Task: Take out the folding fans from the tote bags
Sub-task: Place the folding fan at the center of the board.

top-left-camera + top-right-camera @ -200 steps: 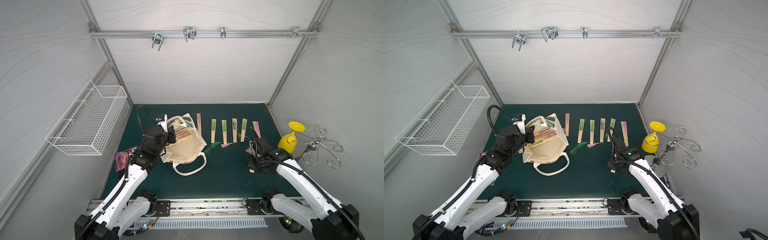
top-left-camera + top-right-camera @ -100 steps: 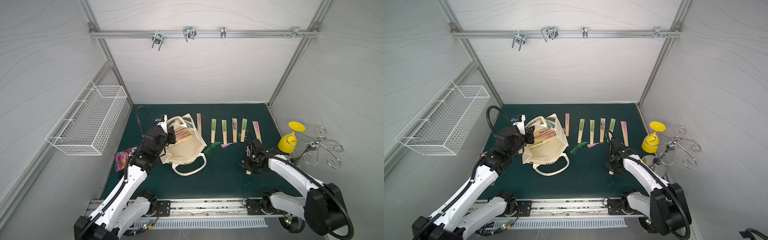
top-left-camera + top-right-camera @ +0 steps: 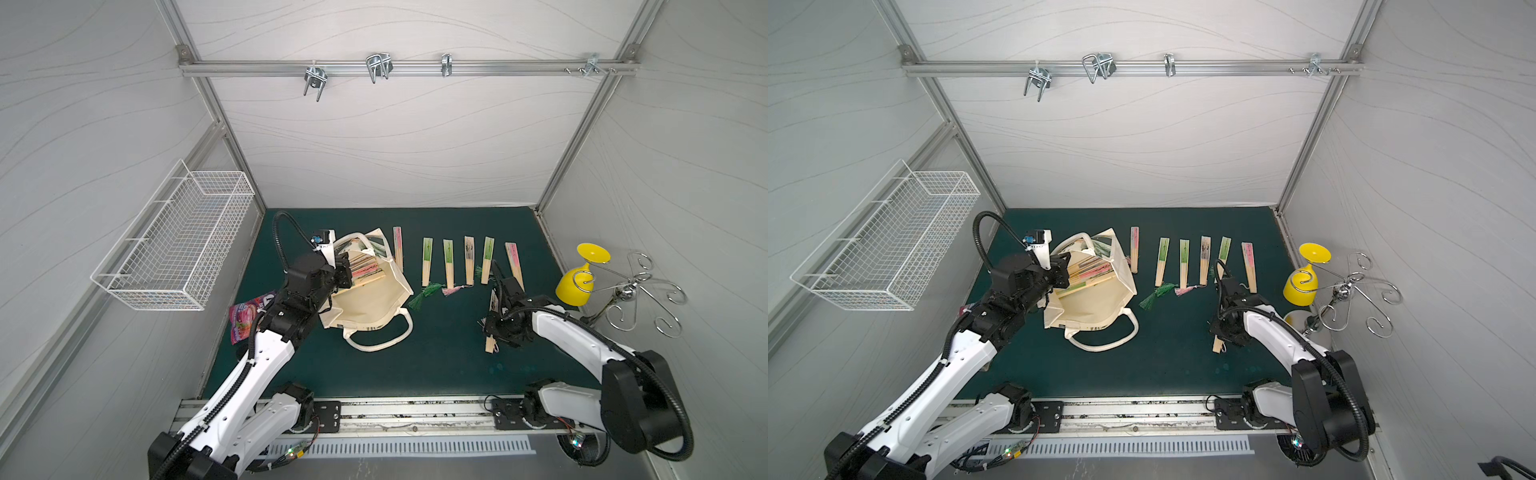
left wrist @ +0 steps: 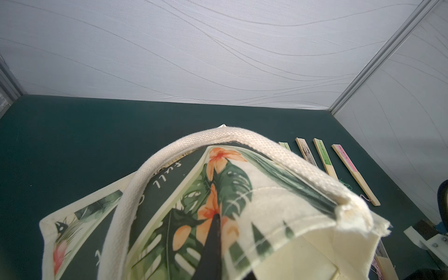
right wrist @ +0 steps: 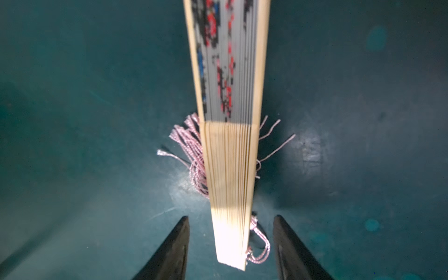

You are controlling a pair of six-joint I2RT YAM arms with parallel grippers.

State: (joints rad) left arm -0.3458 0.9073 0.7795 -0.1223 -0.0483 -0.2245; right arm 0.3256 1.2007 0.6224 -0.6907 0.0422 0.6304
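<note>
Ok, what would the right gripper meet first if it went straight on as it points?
Likely the green mat: the right gripper points down with open fingers straddling the inked folding fan; depth unclear.

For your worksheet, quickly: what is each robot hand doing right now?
Left hand: closed, pinching the bag.
Right hand: open, either side of a fan, not gripping it.
</note>
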